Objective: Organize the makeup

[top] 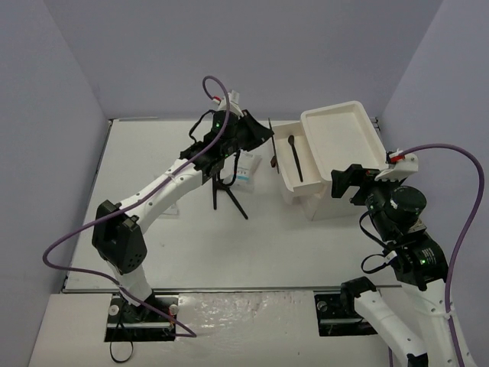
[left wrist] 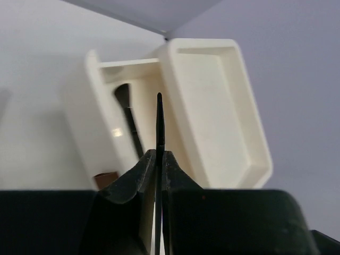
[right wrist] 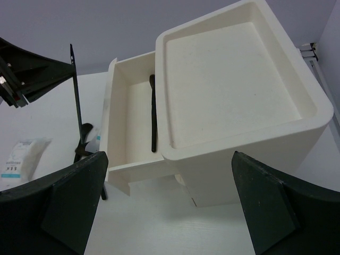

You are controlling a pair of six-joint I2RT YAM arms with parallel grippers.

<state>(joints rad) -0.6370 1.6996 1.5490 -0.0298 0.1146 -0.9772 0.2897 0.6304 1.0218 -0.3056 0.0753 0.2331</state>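
Pinching a thin black brush point(left wrist: 159, 119) level in our clamped left fingers point(left wrist: 133, 180) just beside the open drawer point(left wrist: 101, 117), we should move it over the drawer, before releasing, right fingers point(right wrist: 276, 202) spread wide nearby.

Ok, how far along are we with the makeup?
Done: one black brush lies in the open drawer. In hand: the left end effector is shut on a thin black stick, held beside that drawer; the right end effector hangs open near the box. Left: the black brushes and the white packet on the table.
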